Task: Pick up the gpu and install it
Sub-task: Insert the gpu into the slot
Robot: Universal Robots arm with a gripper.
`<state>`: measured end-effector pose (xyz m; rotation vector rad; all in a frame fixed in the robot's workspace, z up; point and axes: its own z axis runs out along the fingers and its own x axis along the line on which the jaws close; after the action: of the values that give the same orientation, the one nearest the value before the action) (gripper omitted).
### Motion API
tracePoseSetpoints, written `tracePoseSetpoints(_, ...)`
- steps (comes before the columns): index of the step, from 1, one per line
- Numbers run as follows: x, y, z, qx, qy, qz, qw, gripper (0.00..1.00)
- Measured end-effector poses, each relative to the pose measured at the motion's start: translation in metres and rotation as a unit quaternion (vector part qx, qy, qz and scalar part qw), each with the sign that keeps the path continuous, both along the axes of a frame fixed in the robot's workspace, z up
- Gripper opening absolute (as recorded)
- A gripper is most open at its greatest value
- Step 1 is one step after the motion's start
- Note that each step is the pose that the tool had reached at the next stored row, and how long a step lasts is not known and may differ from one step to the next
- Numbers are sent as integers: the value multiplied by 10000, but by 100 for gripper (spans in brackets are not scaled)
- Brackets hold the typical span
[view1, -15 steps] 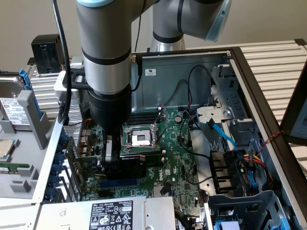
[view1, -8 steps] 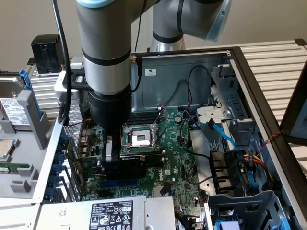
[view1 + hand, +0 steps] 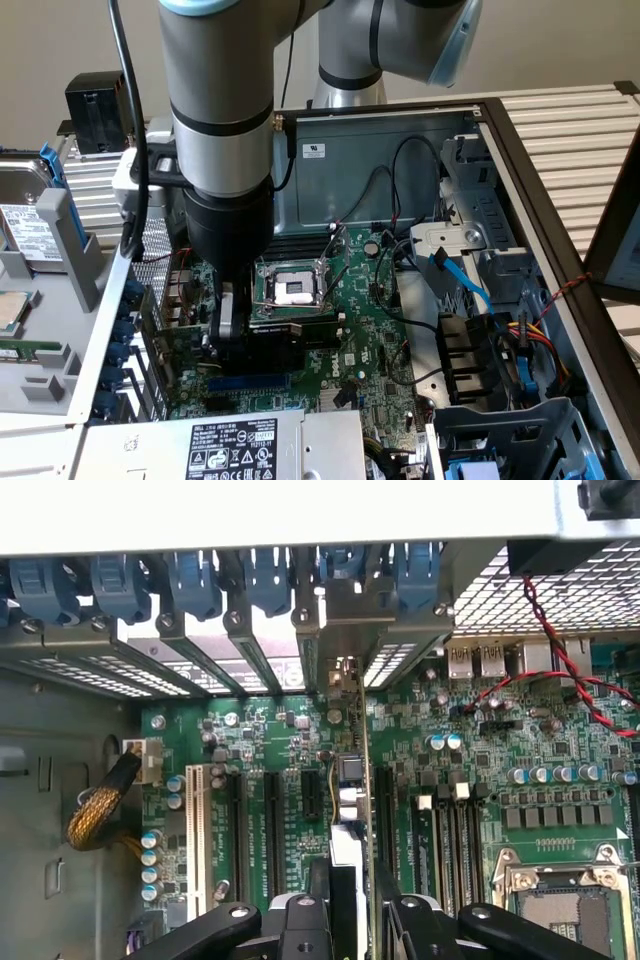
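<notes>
- Lower left of centre in the exterior view, the gripper [image 3: 233, 348] is clamped on the gpu [image 3: 295, 335], which stands upright on edge.
- The gpu is over the motherboard [image 3: 370, 330], between the CPU socket [image 3: 293, 288] and the blue slot [image 3: 245, 382].

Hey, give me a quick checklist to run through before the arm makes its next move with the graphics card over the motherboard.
1. Claw shut on the gpu: ok.
2. gpu upright, running parallel to the motherboard slots: ok.
3. gpu's metal bracket at the case's rear slot row: ok.
4. Card edge fully seated in a slot: cannot tell.
5. Red-black wire apart from the gpu: ok.
</notes>
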<state>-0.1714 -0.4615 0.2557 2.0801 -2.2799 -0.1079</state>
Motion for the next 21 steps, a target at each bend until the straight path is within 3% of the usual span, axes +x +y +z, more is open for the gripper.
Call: tracePoseSetpoints(21,-2,-9,-19,0,9,-15,10000,27)
